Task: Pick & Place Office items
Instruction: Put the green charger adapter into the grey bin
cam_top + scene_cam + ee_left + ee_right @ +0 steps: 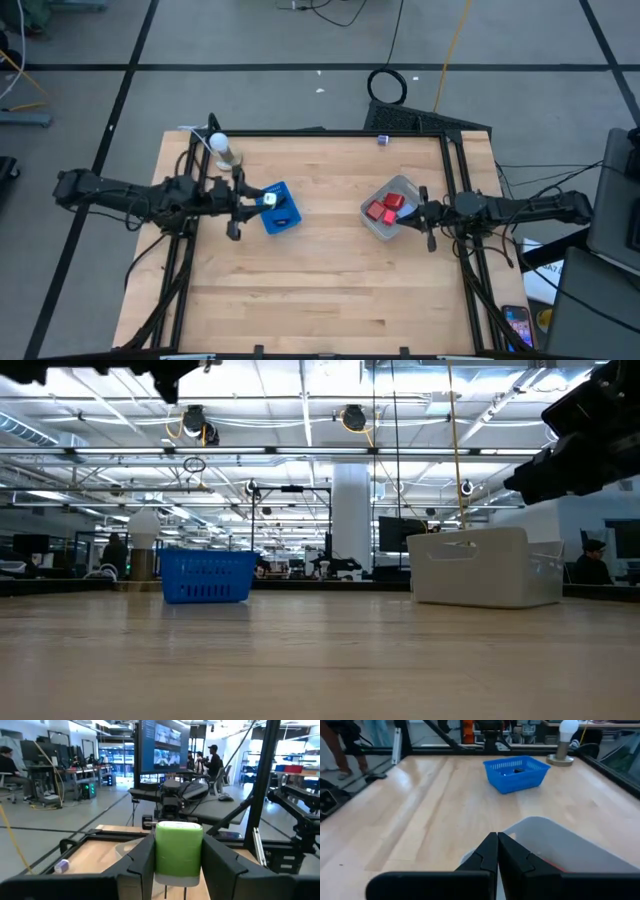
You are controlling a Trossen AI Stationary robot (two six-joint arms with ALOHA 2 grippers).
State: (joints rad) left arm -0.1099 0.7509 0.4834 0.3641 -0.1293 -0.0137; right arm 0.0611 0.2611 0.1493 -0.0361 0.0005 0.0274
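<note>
My left gripper (258, 200) hangs above the blue tray (283, 220) and is shut on a green office item (179, 847) with a pale underside. In the low view its arm sits at the top left, well above the tray (207, 576). A dark flat piece (519, 770) lies inside the tray. Red blocks (385, 207) lie in the clear tub (375, 222). My right gripper (497, 851) is shut and empty, hovering over the tub's right rim (555, 835), and it stays above the tub (485, 565) in the low view. My left gripper pinches the green item by its two opposite flat sides (159, 855), one finger (142, 860) on each side. The fingers reach out level toward the table's right side. The item is lifted clear above the blue tray and sits upright between the fingers.
A white bulb on a stand (222, 148) is at the far left, just beyond the tray. A small purple bit (383, 139) lies at the far edge. Bare wood (320, 290) spans the middle and near side. People show in the room behind.
</note>
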